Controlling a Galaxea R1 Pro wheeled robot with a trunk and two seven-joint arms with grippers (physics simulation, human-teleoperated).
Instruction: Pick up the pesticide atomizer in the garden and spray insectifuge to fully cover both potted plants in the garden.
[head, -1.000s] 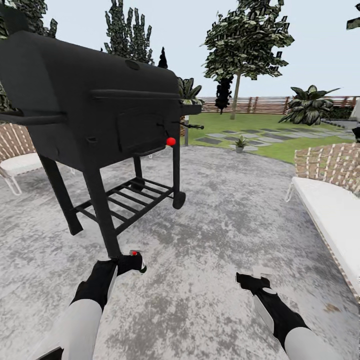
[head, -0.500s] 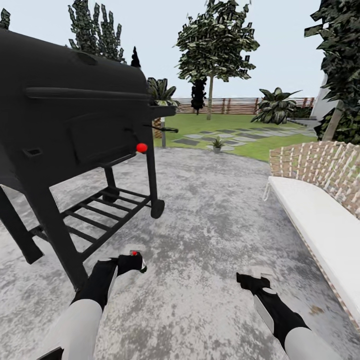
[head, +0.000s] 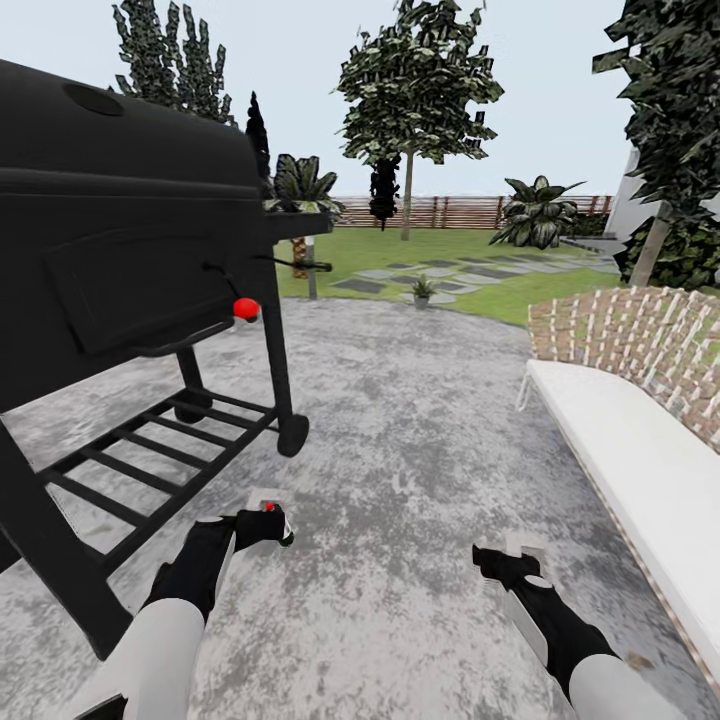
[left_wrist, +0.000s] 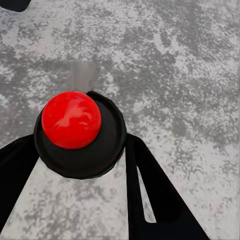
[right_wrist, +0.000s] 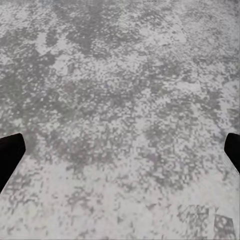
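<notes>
In the head view my left gripper (head: 262, 522) is low over the mottled grey patio (head: 420, 440), shut on the pesticide atomizer (head: 268, 506), whose black head with a red spot pokes out. The left wrist view has the atomizer's (left_wrist: 71, 120) red spot on a dark round cap between the black fingers (left_wrist: 150, 190). My right gripper (head: 500, 558) hangs open over bare paving, and its finger ends stand far apart at the edges of the right wrist view. One small potted plant (head: 422, 290) in a pale pot stands far ahead at the patio's edge by the lawn.
A big black barbecue grill (head: 120, 230) on legs with a lower rack stands close at the left. A white lounge bench with a woven back (head: 620, 430) runs along the right. Beyond lie lawn with grey stepping slabs (head: 470, 270), trees and a wooden fence (head: 450, 210).
The whole view has shifted: the grill has slid left and grown larger, and more of the bench shows at the right. Both grippers keep their pose, the left still holding the atomizer.
</notes>
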